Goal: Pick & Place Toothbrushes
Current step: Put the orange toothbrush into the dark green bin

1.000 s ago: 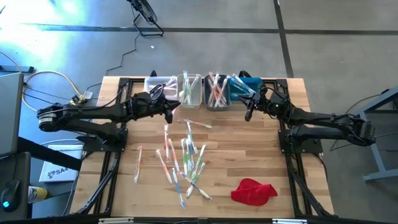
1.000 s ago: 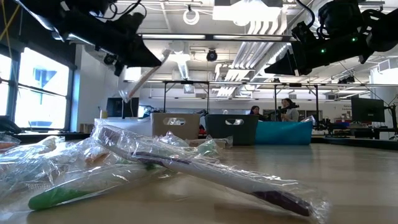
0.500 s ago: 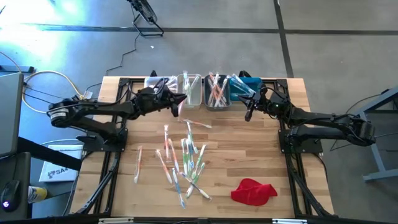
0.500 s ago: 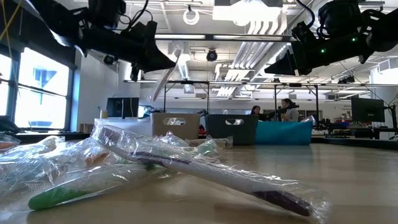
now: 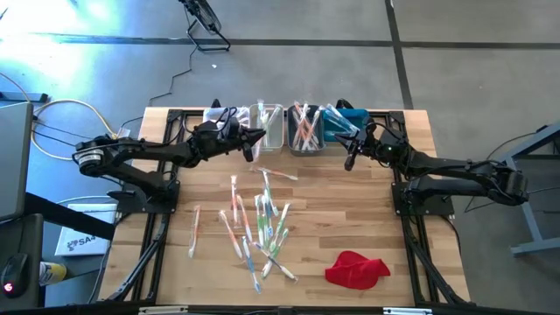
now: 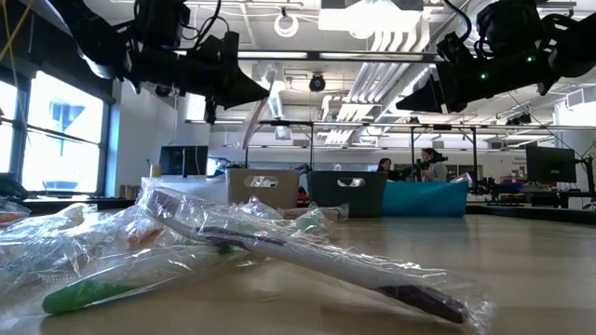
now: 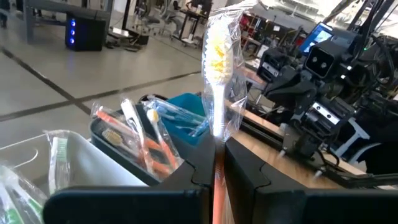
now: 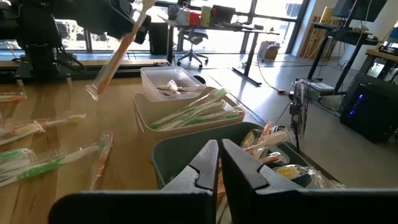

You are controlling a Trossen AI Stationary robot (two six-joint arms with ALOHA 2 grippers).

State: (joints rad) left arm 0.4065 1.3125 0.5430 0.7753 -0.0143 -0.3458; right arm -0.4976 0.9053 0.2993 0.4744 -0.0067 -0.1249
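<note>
Left gripper (image 5: 254, 140) reaches inward above the surface, jaws clamped together; right gripper (image 5: 351, 150) hovers opposite, jaws closed.

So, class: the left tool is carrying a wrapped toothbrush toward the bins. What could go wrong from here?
1. The left tool pinches only the middle of the toothbrush; the slick wrapper might slip free.
2. The grey bin is already crowded, so a drop there may catch on sticking-out handles and tip out.
3. The right tool waits shut beside the bins; reaching further could bump it.
</note>
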